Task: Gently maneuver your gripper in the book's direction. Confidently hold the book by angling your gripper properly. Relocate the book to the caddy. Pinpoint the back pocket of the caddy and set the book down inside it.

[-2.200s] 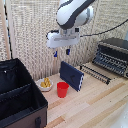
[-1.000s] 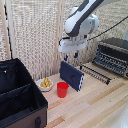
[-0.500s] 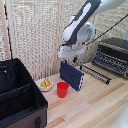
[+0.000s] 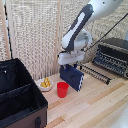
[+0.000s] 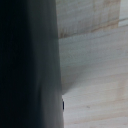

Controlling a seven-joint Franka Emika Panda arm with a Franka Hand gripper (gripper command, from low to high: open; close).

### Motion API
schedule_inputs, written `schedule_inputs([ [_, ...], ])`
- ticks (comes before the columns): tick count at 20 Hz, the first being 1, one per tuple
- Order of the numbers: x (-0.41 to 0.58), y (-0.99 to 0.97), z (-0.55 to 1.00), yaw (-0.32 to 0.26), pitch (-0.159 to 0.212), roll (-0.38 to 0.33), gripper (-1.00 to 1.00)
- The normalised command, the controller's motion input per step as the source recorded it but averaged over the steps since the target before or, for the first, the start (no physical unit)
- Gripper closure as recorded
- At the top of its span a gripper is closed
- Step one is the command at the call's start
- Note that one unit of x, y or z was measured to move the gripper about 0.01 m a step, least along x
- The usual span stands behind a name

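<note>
The dark navy book (image 4: 73, 79) stands upright on the wooden table, just behind the red cup (image 4: 62, 89). My gripper (image 4: 71, 66) is down at the book's top edge, its short fingers on either side of it. I cannot tell whether they press on the cover. In the wrist view the book (image 5: 25, 65) fills one side as a dark blurred mass. The black fabric caddy (image 4: 30, 107) sits at the exterior view's left, open on top. Its long back pocket (image 4: 12, 77) lies behind a partition wall.
A small white plate with yellow food (image 4: 45, 84) lies between the caddy and the cup. A dark toaster oven (image 4: 114, 54) stands at the exterior view's right, with a metal rack (image 4: 96, 74) in front of it. A slatted screen backs the table.
The arm has lowered toward the exterior view's right, bringing the gripper from above the cup down onto the book's top edge. The book, cup and caddy have not moved.
</note>
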Motion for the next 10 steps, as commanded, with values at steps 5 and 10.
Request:
schedule_inputs([
  [5,0.194,0.0,-0.1,0.055,0.084,-0.01,1.0],
  [10,0.157,0.01,-0.1,0.036,0.047,-0.028,1.0],
])
